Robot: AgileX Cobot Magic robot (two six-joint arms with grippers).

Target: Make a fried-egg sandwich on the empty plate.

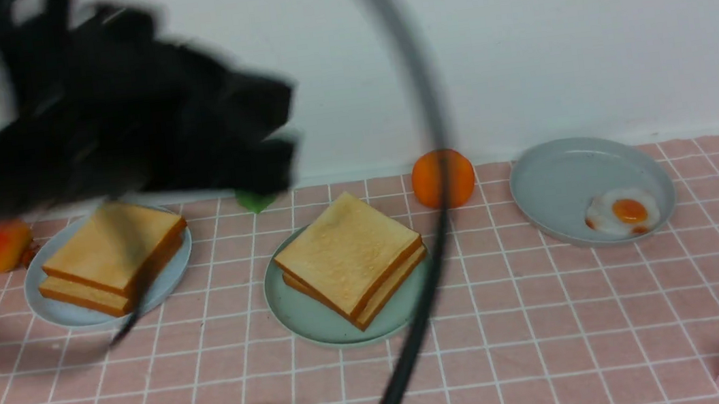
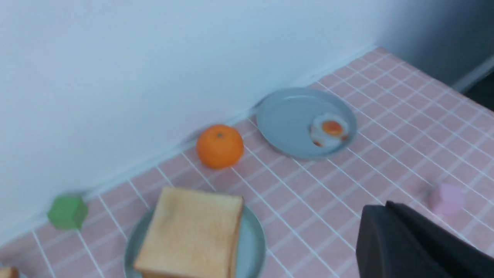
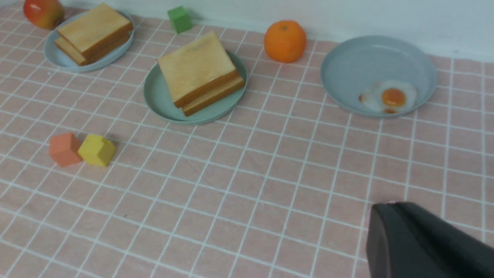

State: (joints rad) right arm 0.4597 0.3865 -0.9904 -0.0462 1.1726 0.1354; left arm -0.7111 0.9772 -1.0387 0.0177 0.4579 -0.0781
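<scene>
Front view: the sandwich [image 1: 349, 258] sits on the mint-green plate [image 1: 297, 312] at frame centre, its top slice skewed. At upper left the left claw [image 1: 274, 147] is closed, with nothing seen in it. The right claw [image 3: 386, 227] is closed too. The dangling cable [image 1: 434, 220] hangs well clear of that slice.

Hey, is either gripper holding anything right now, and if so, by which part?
Nothing is held. The left gripper and the right gripper are both shut and empty; the bread stack rests on the mint-green plate, clear of both.

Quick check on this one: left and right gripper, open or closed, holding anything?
Left gripper: closed, holding nothing.
Right gripper: closed, holding nothing.
</scene>
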